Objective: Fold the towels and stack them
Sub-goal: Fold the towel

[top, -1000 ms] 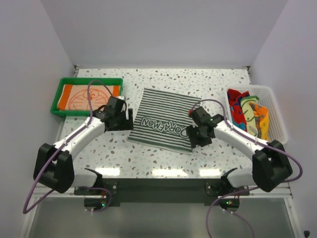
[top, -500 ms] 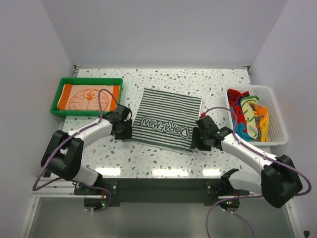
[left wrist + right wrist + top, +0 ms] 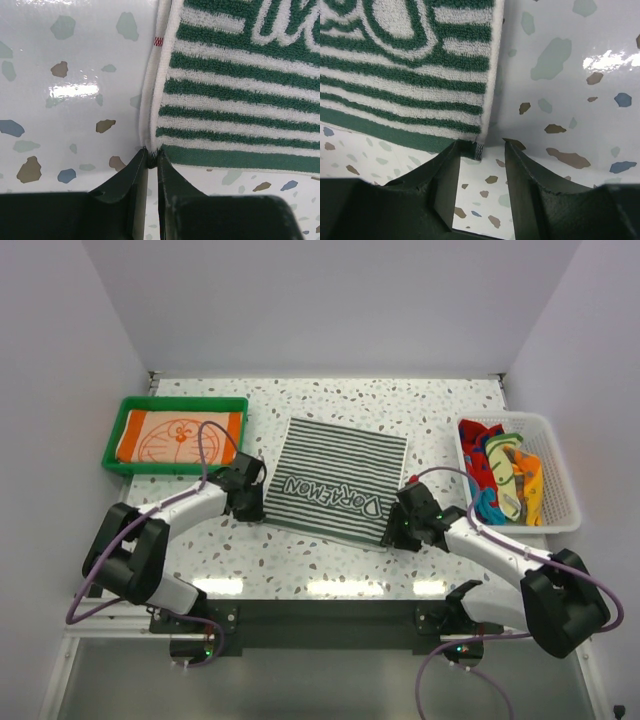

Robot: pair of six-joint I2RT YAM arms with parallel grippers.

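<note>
Currently: striped towel [image 3: 335, 480], green-and-white terry, near-square, lying flat mid-table [image 3: 440, 420], slightly askew. Stripes and the lettered band run left to right along the near edge. Left gripper [image 3: 151, 159] is pinched on the near-left hem corner. Right gripper [image 3: 481, 150] is spread, straddling the near-right corner. Bare speckled surface surrounds the towel. Orange towel [image 3: 180, 435] lies in green tray [image 3: 180, 402]; crumpled towels [image 3: 505, 480] fill white basket [image 3: 565, 480].

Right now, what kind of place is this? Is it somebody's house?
Probably not a house: it looks like a robot test booth. Plain white walls box in a speckled table, a left arm and a right arm are bolted at its near edge, and a striped towel lies spread out.
</note>
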